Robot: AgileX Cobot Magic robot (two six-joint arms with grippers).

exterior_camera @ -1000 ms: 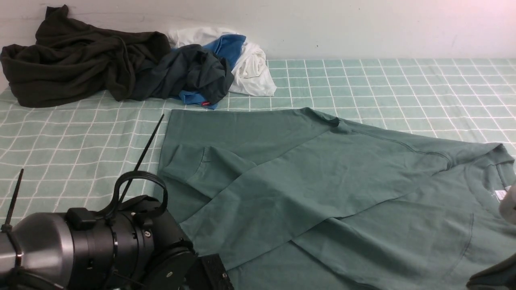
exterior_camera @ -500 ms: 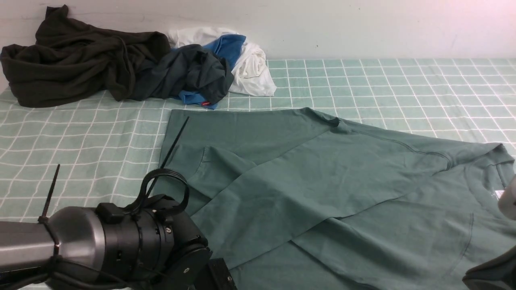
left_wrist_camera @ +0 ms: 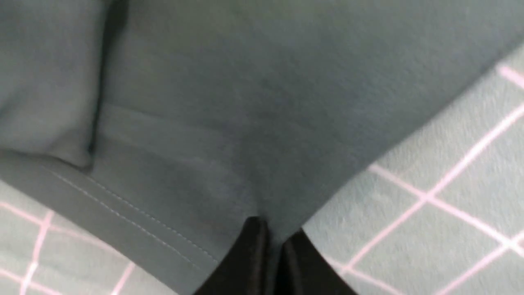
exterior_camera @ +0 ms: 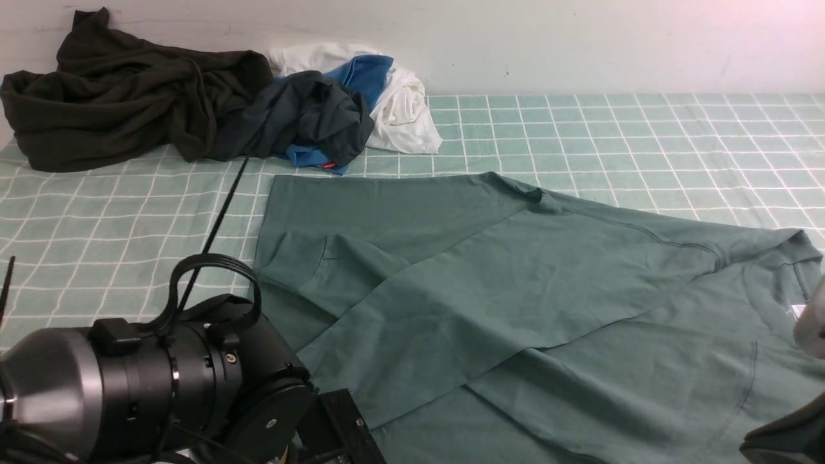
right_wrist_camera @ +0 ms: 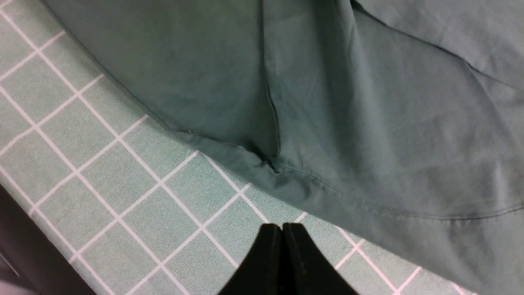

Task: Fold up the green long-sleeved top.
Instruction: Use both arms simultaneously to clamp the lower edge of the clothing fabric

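The green long-sleeved top (exterior_camera: 515, 290) lies spread over the checked sheet, one sleeve folded across its body and the white neck label at the far right. My left gripper (left_wrist_camera: 274, 235) is shut, pinching a corner of the top (left_wrist_camera: 229, 102) by its stitched hem. In the front view only the left arm's wrist (exterior_camera: 161, 386) shows, at the top's near left corner, and part of my right gripper at the bottom right. My right gripper (right_wrist_camera: 282, 227) is shut with nothing in it. It hovers over the sheet just off the top's hem (right_wrist_camera: 368, 102).
A dark olive-black garment (exterior_camera: 116, 96), a charcoal shirt (exterior_camera: 303, 116) and blue and white clothes (exterior_camera: 399, 109) are heaped at the back left against the wall. The green checked sheet (exterior_camera: 612, 129) covers the table. Its dark edge (right_wrist_camera: 24, 246) lies near my right gripper.
My left arm swung right and then back left at the top's near left corner, and its jaws closed on the fabric. The top has barely shifted.
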